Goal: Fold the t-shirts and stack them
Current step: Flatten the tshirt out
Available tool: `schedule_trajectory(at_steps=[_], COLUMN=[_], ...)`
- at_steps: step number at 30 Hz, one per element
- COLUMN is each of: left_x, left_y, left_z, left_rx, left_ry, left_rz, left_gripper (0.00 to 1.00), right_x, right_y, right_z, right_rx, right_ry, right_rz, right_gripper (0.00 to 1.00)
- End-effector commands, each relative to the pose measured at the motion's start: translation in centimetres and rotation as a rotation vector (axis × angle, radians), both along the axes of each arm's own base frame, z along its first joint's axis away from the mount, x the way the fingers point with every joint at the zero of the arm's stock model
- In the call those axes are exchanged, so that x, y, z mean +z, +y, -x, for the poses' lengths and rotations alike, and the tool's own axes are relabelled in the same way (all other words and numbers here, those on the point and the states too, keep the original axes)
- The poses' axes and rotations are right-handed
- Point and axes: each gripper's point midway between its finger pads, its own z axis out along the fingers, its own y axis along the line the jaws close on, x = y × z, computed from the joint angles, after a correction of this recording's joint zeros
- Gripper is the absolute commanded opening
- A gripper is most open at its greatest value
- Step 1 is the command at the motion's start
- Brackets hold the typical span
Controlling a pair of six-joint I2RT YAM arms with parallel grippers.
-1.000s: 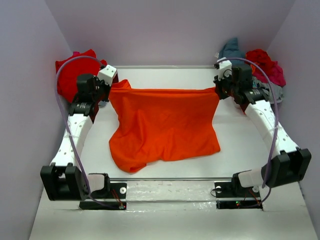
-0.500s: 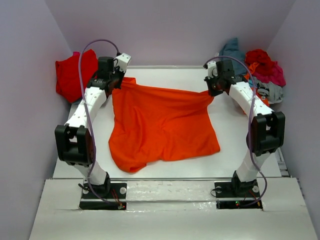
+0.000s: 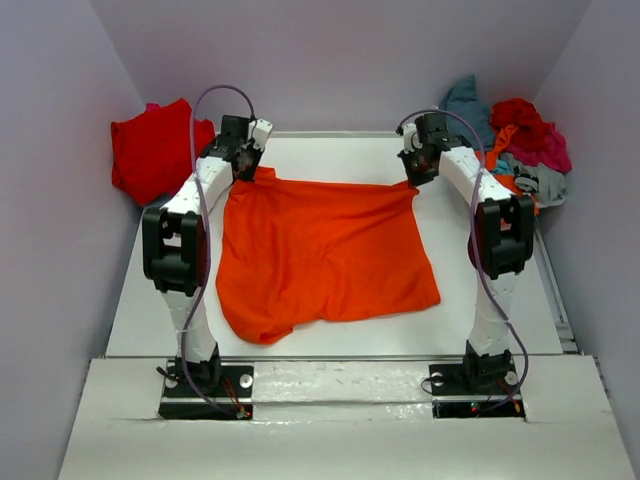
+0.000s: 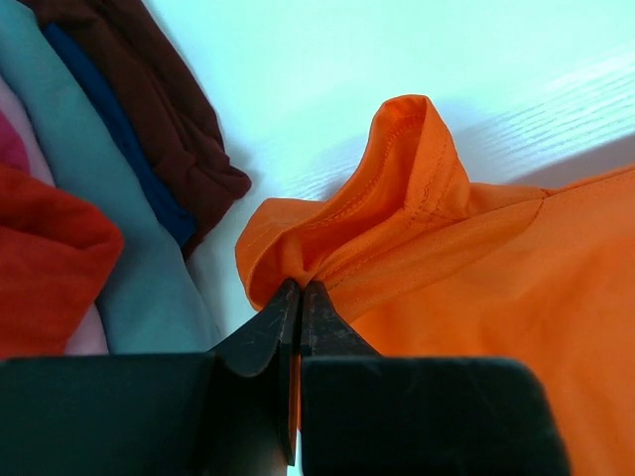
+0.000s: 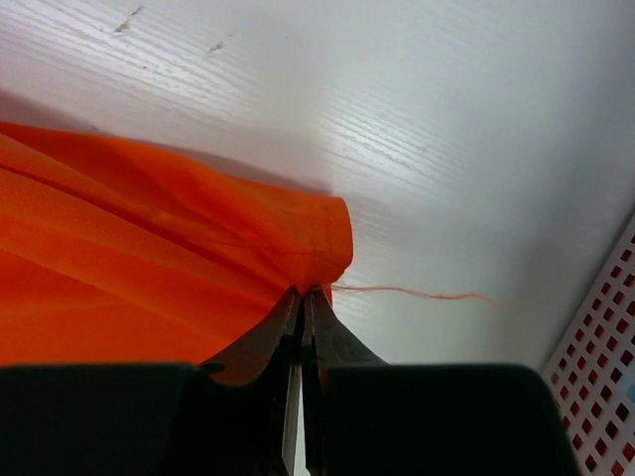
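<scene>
My left gripper (image 4: 300, 294) is pinched tight on the far-left corner of the orange t-shirt (image 3: 325, 250), seam bunched at my tips. My right gripper (image 5: 303, 296) is clamped on the far-right corner, with a loose thread (image 5: 407, 293) trailing off just beside it. The shirt lies spread on the table (image 3: 330, 155), far edge pulled between my two grippers, near-left hem rumpled. I see no fold in it yet, so I judge this one is at the spreading step, with folding and stacking both left.

At far left sits red cloth (image 3: 150, 150). My left wrist view shows red, teal cloth (image 4: 139, 258), blue and dark maroon layered just beside my corner. That may be the done stack, but I can't be sure. At far right a loose heap (image 3: 520, 140) of red, teal and grey looks unfolded. Plenty left, I reckon.
</scene>
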Motion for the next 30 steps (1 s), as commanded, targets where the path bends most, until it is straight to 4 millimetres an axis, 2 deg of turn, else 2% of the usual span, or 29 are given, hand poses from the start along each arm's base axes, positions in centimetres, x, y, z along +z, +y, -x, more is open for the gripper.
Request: schedule_trajectory(at_steps=[1, 3, 9, 14, 18, 20, 21, 25, 26, 27, 30], left_x=[1.9, 0.9, 0.4, 0.3, 0.1, 0.3, 0.3, 0.4, 0.3, 0.3, -0.1], left_y=[0.3, 0.3, 0.4, 1.0, 1.2, 1.4, 1.4, 2.3, 2.3, 2.4, 2.9], left_z=[-1.4, -2.0, -2.5, -2.3, -1.8, -1.6, -1.5, -1.1, -1.0, -0.8, -0.5], left_rx=[0.039, 0.053, 0.071, 0.077, 0.082, 0.085, 0.084, 0.097, 0.097, 0.098, 0.105], left_ry=[-0.034, -0.012, 0.001, 0.012, 0.021, 0.017, 0.018, 0.021, 0.022, 0.025, 0.035], left_rz=[-0.015, -0.019, -0.024, -0.031, -0.042, -0.044, -0.048, -0.064, -0.066, -0.070, -0.075], left_gripper=[0.06, 0.06, 0.06, 0.06, 0.06, 0.06, 0.06, 0.05, 0.06, 0.06, 0.06], right_x=[1.1, 0.6, -0.3, -2.3, -2.6, -1.9, -2.6, -2.4, -2.4, -2.4, -2.5], right_y=[-1.2, -1.5, -0.6, -0.1, 0.6, 1.1, 1.2, 1.5, 1.6, 1.6, 1.5], right_z=[-1.7, -2.5, -3.9, -4.7, -5.6, -6.4, -6.4, -7.5, -7.8, -7.8, -8.0], right_rx=[-0.051, -0.071, -0.066, -0.051, -0.040, -0.032, -0.031, -0.025, -0.022, -0.020, -0.017], right_ry=[-0.017, -0.008, -0.007, 0.016, 0.013, -0.004, 0.010, -0.008, -0.018, -0.021, -0.027], right_rz=[0.008, 0.001, -0.041, -0.049, -0.080, -0.106, -0.108, -0.117, -0.117, -0.117, -0.113], right_gripper=[0.07, 0.07, 0.07, 0.07, 0.07, 0.07, 0.07, 0.07, 0.10, 0.20, 0.39])
